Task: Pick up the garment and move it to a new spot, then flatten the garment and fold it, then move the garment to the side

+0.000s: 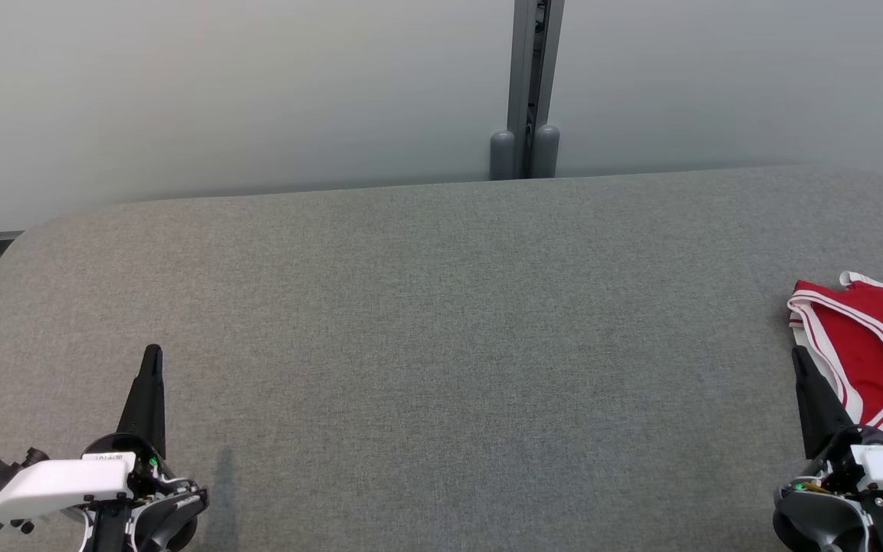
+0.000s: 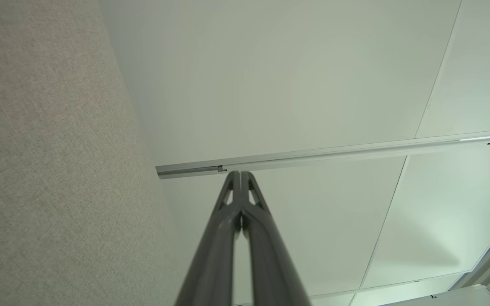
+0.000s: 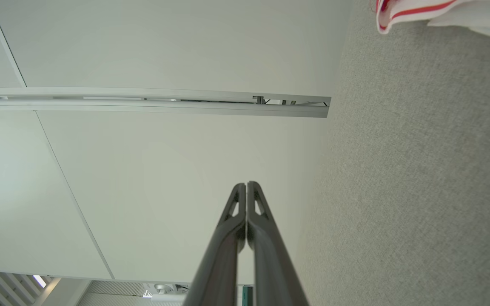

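— As we begin at the left of the grey table (image 1: 441, 307), how does the left gripper (image 1: 152, 351) stand?

— Low at the near left, its two dark fingers pressed together, pointing away toward the pale wall (image 1: 257, 92). From its wrist, the left gripper (image 2: 240, 173) has tips that meet, with nothing between them.

— And further right?

— Grey cloth, then the right gripper (image 1: 797, 353), also pressed together and empty. From its wrist, the right gripper (image 3: 246, 184) has tips that meet in the air.

— Where is the garment (image 1: 871, 345)?

— At the table's right edge, just beside that gripper, lying flat and cut off by the frame. Its white-banded border runs from a far corner down toward the near right. The long axis seems to go from far to near, but I cannot tell its full length. In the right wrist view the garment (image 3: 462, 15) lies apart from the fingertips. From the head, one finger's side crosses the white border; whether they touch, I cannot tell.
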Controlling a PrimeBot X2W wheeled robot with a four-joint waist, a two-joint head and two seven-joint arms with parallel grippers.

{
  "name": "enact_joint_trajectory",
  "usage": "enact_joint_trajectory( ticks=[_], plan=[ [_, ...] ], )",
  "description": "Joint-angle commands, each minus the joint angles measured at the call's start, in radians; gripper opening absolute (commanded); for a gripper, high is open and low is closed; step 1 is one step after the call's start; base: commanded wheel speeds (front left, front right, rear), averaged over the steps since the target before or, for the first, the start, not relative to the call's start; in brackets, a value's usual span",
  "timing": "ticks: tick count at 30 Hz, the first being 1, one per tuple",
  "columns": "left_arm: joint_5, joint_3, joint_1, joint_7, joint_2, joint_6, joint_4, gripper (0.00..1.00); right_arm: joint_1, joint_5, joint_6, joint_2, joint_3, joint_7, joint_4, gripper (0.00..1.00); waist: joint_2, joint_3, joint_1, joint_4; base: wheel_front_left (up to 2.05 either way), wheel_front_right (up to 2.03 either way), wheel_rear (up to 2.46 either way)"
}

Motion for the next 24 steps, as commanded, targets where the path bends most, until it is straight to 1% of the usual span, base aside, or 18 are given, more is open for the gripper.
enact_joint_trajectory(
  ticks=[1,24],
  plan=[
    [-0.001,0.004,-0.013,0.003,0.005,-0.004,-0.003,0.00,-0.009,0.003,0.000,-0.008,-0.001,0.003,-0.004,0.00,-0.0001,0.000,0.0000,0.000,0.00,0.00,0.00],
    [-0.001,0.004,-0.013,0.003,0.005,-0.004,-0.003,0.00,-0.009,0.003,0.000,-0.009,-0.001,0.003,-0.004,0.00,-0.0001,0.000,0.0000,0.000,0.00,0.00,0.00]
  ],
)
